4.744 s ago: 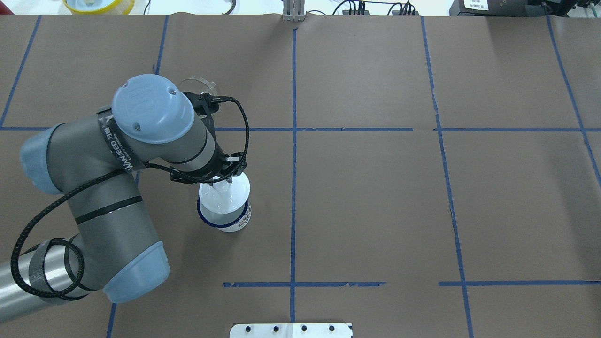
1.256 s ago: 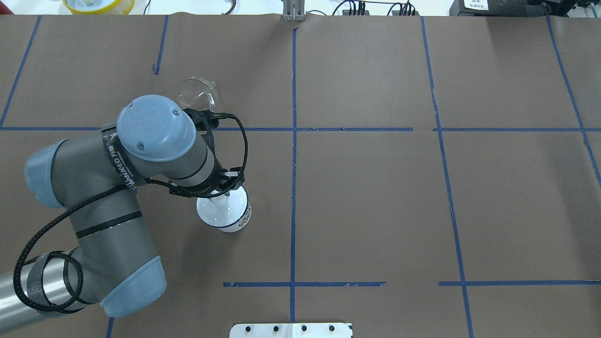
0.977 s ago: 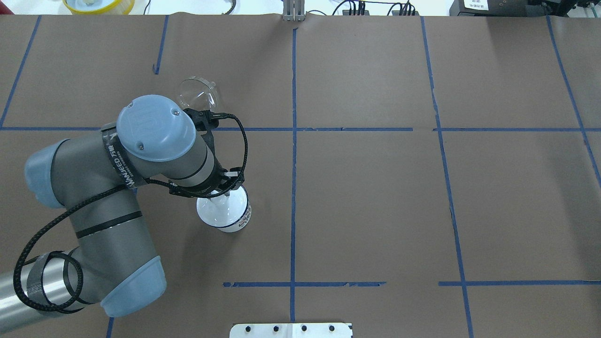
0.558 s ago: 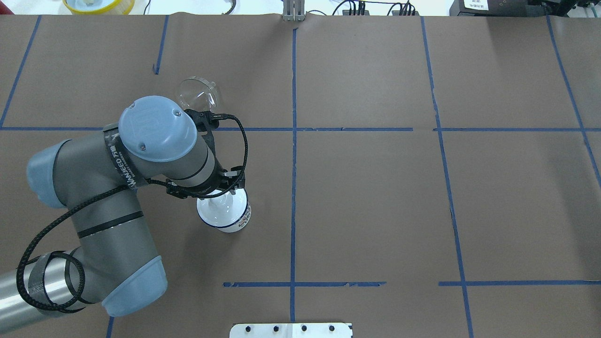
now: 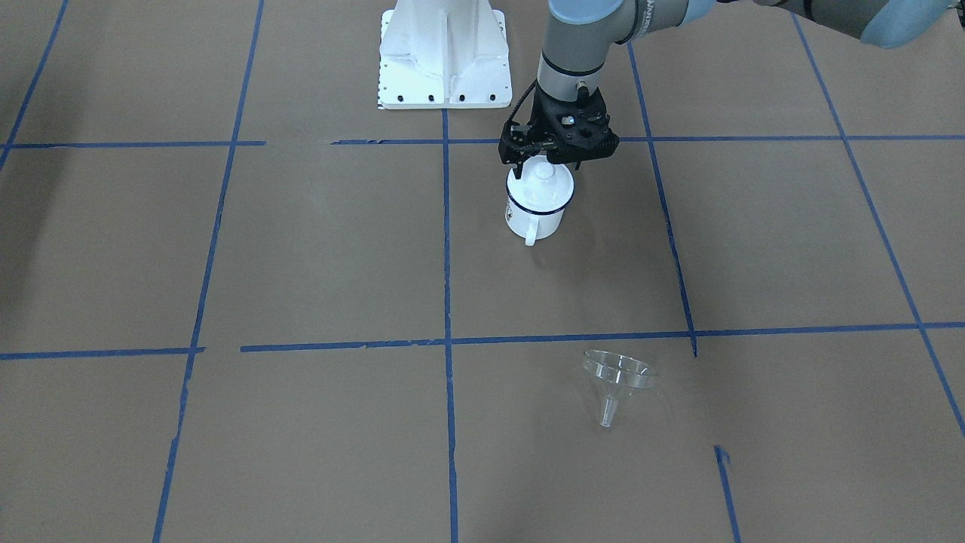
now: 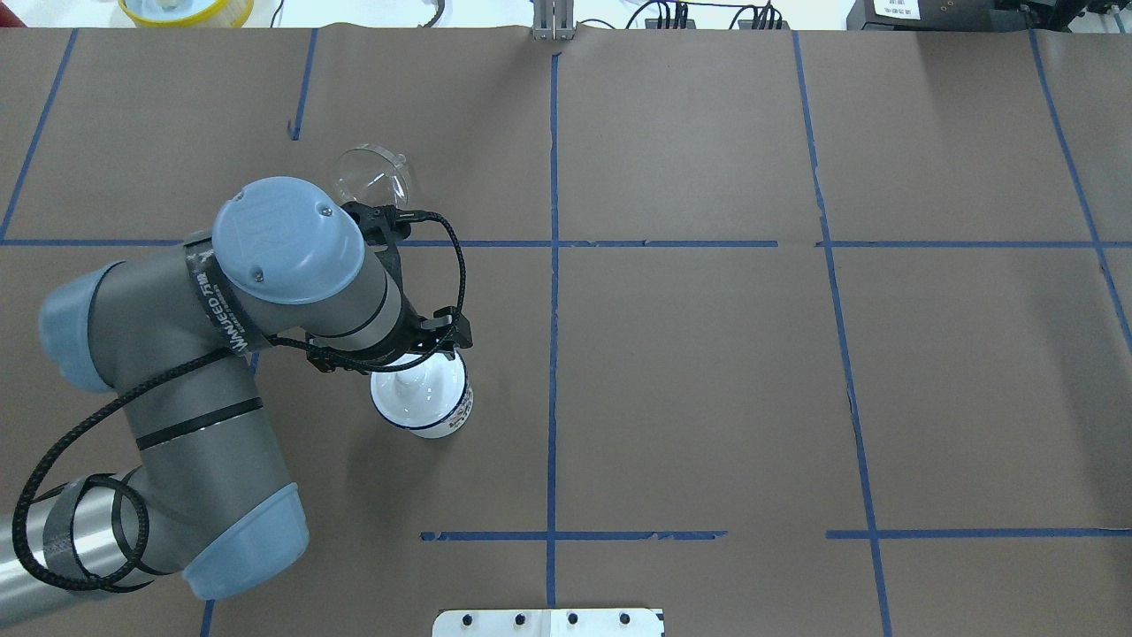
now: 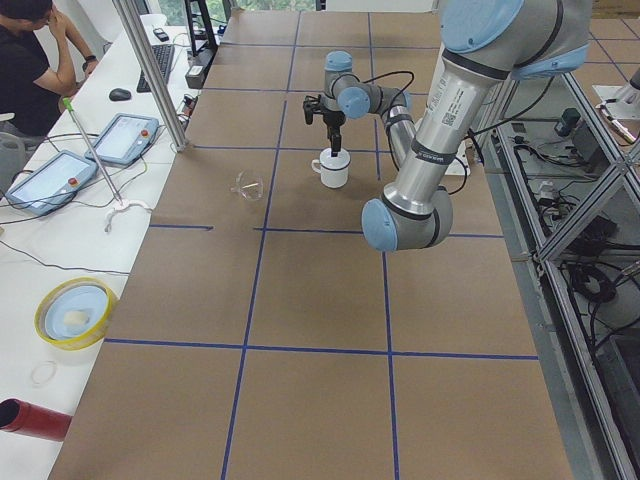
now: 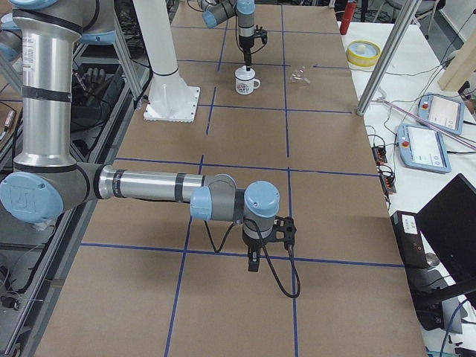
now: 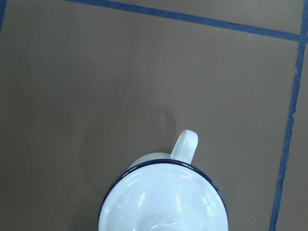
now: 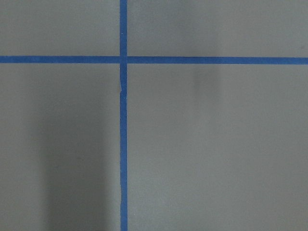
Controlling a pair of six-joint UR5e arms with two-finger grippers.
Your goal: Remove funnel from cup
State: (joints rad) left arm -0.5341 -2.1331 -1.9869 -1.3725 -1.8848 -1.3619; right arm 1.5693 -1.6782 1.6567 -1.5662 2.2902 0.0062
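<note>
Already the funnel (image 5: 618, 377) lies on its side on the bare worktop (image 5: 301, 249), well apart from the cup (image 5: 534, 219) on its handle side, so the job looks done. A white lid (image 5: 540, 188) with a knob sits on the cup, probably to close it, since nothing stands in it. The left gripper (image 5: 537, 162) hangs straight above that knob; its jaws are parted wide, not pinching. Far from the cup, the right gripper (image 8: 253, 262) points down at bare paper, seemingly parked clear; its jaws cannot be judged.
</note>
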